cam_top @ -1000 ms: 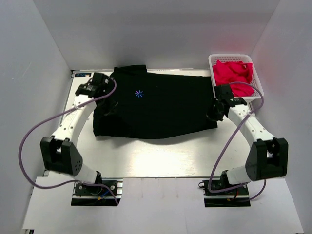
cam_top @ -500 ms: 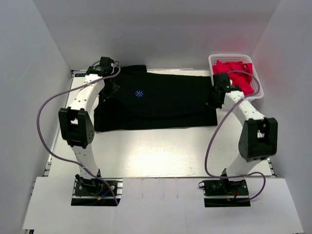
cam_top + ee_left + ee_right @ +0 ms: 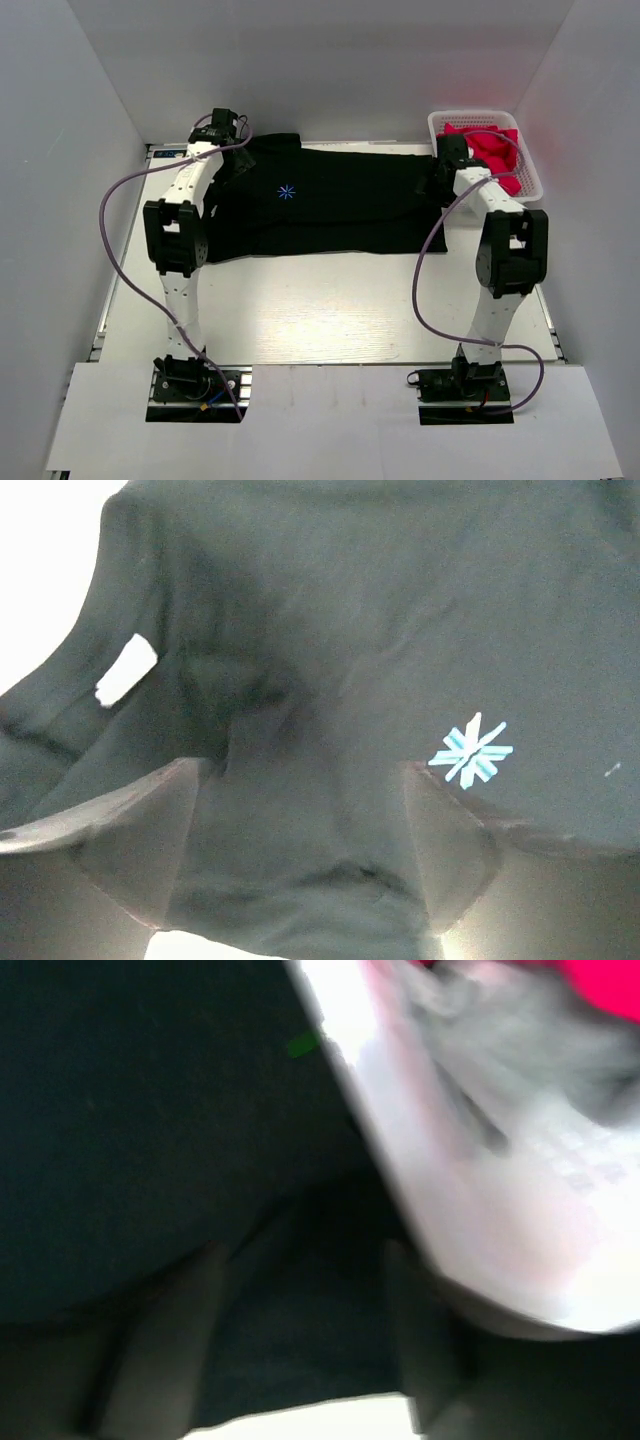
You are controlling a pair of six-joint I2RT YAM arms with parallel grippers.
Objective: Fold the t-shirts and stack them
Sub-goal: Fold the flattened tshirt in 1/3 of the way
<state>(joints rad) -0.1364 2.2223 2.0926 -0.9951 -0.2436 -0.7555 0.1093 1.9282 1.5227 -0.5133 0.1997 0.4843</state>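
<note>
A black t-shirt [image 3: 330, 205] lies flat across the back of the table, its light-blue starburst print [image 3: 287, 192] facing up. My left gripper [image 3: 232, 165] is over the shirt's far left corner. In the left wrist view it [image 3: 300, 770] stands open, with black cloth [image 3: 330, 630] and the print [image 3: 470, 752] below. My right gripper [image 3: 440, 182] is at the shirt's right edge beside the basket. In the blurred right wrist view it [image 3: 302, 1250] is open, with dark cloth [image 3: 150, 1130] under the spread fingers.
A white basket [image 3: 530, 172] holding red cloth [image 3: 490, 150] stands at the back right, close to my right gripper; its wall [image 3: 480, 1190] fills the right of the right wrist view. White walls enclose the table [image 3: 320, 310]. A white label [image 3: 125, 670] shows on the shirt.
Both arms reached toward the back of the table, and the shirt's near edge moved back with them. Both grippers went from shut to open and let go of the cloth.
</note>
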